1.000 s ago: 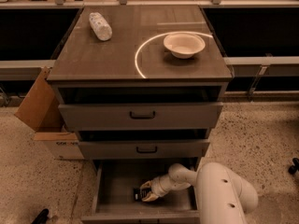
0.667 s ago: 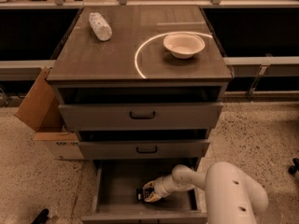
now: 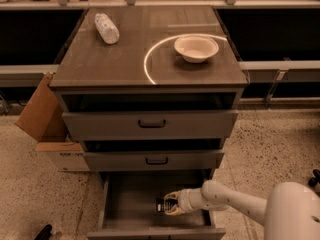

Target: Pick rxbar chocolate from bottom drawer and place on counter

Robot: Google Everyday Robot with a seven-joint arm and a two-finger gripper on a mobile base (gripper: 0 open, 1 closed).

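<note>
The bottom drawer [image 3: 125, 204] is pulled open below the two upper drawers. The rxbar chocolate [image 3: 160, 204], a small black wrapper, is held above the drawer floor right of the middle. My gripper [image 3: 170, 204] reaches into the drawer from the right and is at the bar's right end, gripping it. The white arm [image 3: 235, 204] runs off to the lower right. The counter [image 3: 125, 59] is the glossy wood-grain cabinet top with a bright curved light reflection.
A white bowl [image 3: 196, 48] stands on the counter at the right and a white crinkled packet [image 3: 107, 28] lies at the back left. The two upper drawers [image 3: 150, 124] stand slightly ajar. A cardboard box [image 3: 45, 124] sits on the floor to the cabinet's left.
The arm has shifted a little to the right and higher in the drawer. The gripper stays at the black bar.
</note>
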